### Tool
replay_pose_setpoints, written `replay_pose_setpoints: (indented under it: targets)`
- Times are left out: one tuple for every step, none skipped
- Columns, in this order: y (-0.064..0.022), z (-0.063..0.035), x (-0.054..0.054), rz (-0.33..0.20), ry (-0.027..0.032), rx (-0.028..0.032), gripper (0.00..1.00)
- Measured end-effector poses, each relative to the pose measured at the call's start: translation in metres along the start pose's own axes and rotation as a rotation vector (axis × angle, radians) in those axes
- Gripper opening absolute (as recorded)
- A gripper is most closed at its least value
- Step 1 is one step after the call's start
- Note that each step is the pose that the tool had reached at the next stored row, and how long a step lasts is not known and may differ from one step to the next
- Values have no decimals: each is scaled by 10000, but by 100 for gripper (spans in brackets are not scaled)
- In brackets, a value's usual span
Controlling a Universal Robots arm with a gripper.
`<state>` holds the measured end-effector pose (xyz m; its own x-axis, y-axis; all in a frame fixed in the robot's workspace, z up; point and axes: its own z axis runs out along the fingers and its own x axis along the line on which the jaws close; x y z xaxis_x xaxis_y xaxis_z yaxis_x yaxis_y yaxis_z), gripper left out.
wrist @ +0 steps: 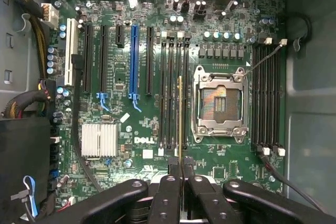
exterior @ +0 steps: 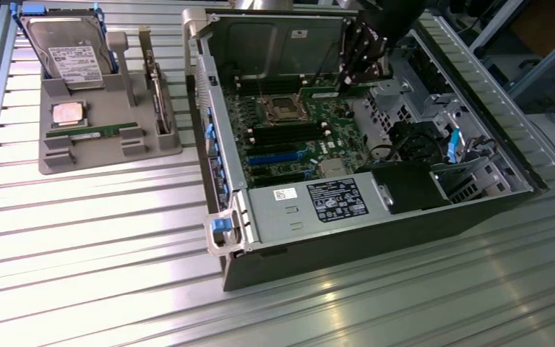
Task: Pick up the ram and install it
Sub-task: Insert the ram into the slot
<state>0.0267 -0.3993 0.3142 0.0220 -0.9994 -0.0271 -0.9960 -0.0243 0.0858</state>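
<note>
Right now the gripper has its jaws drawn in almost fully, pinched on the ram. The wrist view shows the stick edge-on, as a thin pale line running straight out from between the fingertips. It hangs inside the open computer case, over the motherboard. It runs lengthwise along the bank of black memory slots just beside the bare CPU socket. Whether its lower edge touches a slot I cannot tell.

On the far side of the socket lies a second bank of black slots. Beyond the first bank are the long expansion slots, one of them blue, and near them a ribbed silver heatsink.

In the exterior view the dark arm comes down into the case at its far edge. The grey power supply with its label sits along the case's near edge.

The case lies on its side in the middle of the ribbed metal bench. Right beside it, toward the bench's far corner on the exterior view's left, sits a grey tray. It holds a hard drive standing at the tray's far edge, a square silver CPU chip lying flat, a second memory stick just beside that chip toward the tray's near edge, and a wider expansion card standing on edge along the side nearest the case.
</note>
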Motion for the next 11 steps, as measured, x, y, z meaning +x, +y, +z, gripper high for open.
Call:
replay_pose_setpoints:
  targets:
    - [-1, 11, 1, 1, 0, 0, 12]
    - [-1, 19, 2, 1, 0, 0, 12]
    - [-2, 28, 3, 0, 0, 0, 12]
    - [-4, 42, 4, 0, -1, 0, 12]
    - [-4, 52, 5, 0, 0, 0, 12]
    - [-5, 62, 6, 1, 0, 0, 12]
    - [-6, 72, 7, 0, -1, 0, 12]
    - [-7, 84, 8, 0, 0, 0, 12]
    - [-8, 91, 9, -1, 1, 0, 12]
    - [-8, 97, 10, 0, 1, 0, 12]
    - [-9, 101, 10, 0, 1, 0, 12]
